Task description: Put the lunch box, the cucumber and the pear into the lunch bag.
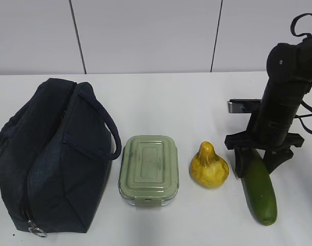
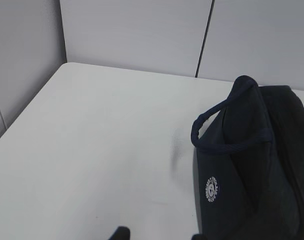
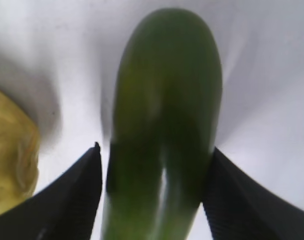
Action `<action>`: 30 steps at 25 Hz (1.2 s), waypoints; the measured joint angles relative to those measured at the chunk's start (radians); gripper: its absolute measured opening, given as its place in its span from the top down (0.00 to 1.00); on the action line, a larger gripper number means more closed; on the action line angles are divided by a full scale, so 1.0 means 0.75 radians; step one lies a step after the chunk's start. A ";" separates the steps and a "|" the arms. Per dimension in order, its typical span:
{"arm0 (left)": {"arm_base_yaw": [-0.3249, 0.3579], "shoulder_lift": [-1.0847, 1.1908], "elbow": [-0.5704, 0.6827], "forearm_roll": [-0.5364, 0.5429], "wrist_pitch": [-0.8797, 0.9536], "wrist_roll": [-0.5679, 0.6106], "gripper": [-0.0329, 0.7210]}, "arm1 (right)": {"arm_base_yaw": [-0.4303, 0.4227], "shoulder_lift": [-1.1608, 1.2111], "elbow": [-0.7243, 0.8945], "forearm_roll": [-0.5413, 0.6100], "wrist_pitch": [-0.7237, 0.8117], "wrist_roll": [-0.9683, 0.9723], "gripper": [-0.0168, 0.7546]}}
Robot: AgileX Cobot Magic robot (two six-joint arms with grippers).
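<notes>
My right claw (image 1: pixel 258 163) straddles the far end of the cucumber (image 1: pixel 260 190), ribbed black fingers (image 3: pixel 72 200) flanking it; I cannot tell whether they press it yet. Cucumber: smooth, dark green, rounded ends, lying on the white table (image 1: pixel 196 102). Left of the claw: blotchy yellow pear (image 1: pixel 209 167), then the sage ribbed-lid lunch box (image 1: pixel 148 169), then the navy fabric lunch bag (image 1: pixel 48 154), cord-edged handles. Left claw (image 2: pixel 156 235): only tips show, state unclear.

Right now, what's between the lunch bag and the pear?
Only the lunch box, lid on, sits between the lunch bag and the pear, per the exterior view.
</notes>
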 joint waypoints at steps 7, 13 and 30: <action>0.000 0.000 0.000 0.000 0.000 0.000 0.64 | 0.000 0.000 -0.011 -0.011 0.010 0.000 0.48; 0.000 0.000 0.000 0.000 0.000 0.000 0.64 | 0.000 0.000 -0.103 -0.058 0.127 -0.026 0.49; 0.000 0.151 -0.008 -0.221 -0.051 0.150 0.64 | 0.000 -0.237 -0.558 0.035 0.252 -0.032 0.49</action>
